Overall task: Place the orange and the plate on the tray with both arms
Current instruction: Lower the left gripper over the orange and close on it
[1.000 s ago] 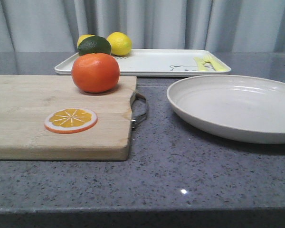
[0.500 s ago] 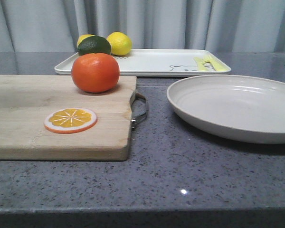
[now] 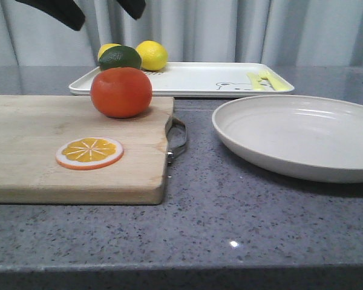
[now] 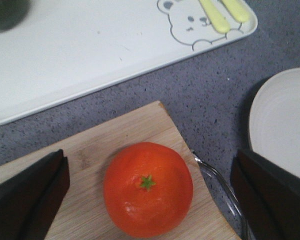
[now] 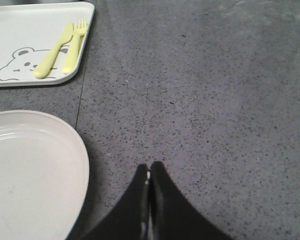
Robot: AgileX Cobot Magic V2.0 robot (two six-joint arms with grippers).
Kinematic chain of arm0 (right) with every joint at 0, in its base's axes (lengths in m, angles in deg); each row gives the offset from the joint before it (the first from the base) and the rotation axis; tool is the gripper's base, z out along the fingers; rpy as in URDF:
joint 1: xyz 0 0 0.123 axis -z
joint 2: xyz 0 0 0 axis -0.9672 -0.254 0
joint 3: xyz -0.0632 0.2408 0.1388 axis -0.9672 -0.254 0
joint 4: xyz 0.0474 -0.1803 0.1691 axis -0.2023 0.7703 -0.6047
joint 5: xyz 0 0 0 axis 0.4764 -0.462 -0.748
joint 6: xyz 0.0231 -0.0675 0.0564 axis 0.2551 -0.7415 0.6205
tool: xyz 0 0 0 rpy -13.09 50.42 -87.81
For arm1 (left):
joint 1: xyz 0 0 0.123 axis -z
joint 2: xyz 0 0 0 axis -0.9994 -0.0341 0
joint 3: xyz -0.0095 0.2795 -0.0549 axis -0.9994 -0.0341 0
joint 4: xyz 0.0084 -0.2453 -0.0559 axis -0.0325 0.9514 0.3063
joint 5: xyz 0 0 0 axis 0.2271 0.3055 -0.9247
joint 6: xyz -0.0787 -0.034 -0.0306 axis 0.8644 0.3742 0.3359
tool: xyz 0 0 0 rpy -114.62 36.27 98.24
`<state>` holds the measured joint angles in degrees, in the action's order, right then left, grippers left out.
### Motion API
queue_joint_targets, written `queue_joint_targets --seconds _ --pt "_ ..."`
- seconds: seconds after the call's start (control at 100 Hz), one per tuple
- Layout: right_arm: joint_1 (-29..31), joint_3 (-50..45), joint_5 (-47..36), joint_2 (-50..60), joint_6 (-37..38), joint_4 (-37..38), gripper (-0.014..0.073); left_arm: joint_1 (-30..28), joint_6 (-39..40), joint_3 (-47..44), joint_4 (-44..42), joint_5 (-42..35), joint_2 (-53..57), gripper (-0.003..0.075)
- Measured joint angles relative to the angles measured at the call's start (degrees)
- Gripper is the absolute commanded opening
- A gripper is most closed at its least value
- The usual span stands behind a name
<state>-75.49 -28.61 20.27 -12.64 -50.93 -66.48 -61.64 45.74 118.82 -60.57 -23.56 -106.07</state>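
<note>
The orange [image 3: 121, 92] sits on a wooden cutting board [image 3: 48, 157] that covers the left part of the table [image 3: 242, 223], close to the board's far right corner, just by its metal handle [image 3: 178, 140]. An orange slice disc [image 3: 89, 152] lies flat on the same board, nearer the table's front edge and apart from the fruit.

The left pincer [image 4: 150, 195] hangs above the orange with its 2 fingers [image 4: 27, 195] spread wide, 1 on each side of the fruit and touching nothing. In the front view only the dark tips of this pincer [image 3: 103, 12] show at the upper edge, above the board.

The plate [image 3: 299, 136] rests on the bare table toward the right edge, beside the board and separate from it. It holds nothing.

The tray [image 3: 187, 78] lies along the table's far edge, behind both board and plate. Near its left end sit 2 lemons [image 3: 152, 55] and a dark green fruit [image 3: 120, 57], though I cannot tell whether they rest on the tray or just behind it. A bear drawing and yellow cutlery print mark its right end.

The right pincer [image 5: 149, 175] has its fingers pressed together, holding nothing, over bare table next to the plate's rim [image 5: 82, 165] on the side toward the table's right edge.
</note>
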Motion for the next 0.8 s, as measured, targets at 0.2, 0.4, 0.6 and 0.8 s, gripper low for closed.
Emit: queue_joint_targets --seconds 0.2,0.4,0.6,0.8 --pt "0.0 0.0 0.0 0.0 0.0 0.0 -0.0067 0.0 0.4 4.6 0.1 5.7 -6.2 0.0629" --pt "0.0 0.0 0.0 0.0 0.0 0.0 -0.0067 0.0 0.4 5.0 0.2 6.9 -9.1 0.0629" --pt "0.0 0.0 0.0 0.0 0.0 0.0 -0.0067 0.0 0.5 5.0 0.2 7.7 -11.0 0.0628" --pt "0.0 0.0 0.0 0.0 0.0 0.0 -0.0067 0.0 0.5 5.0 0.2 7.8 -11.7 0.0593"
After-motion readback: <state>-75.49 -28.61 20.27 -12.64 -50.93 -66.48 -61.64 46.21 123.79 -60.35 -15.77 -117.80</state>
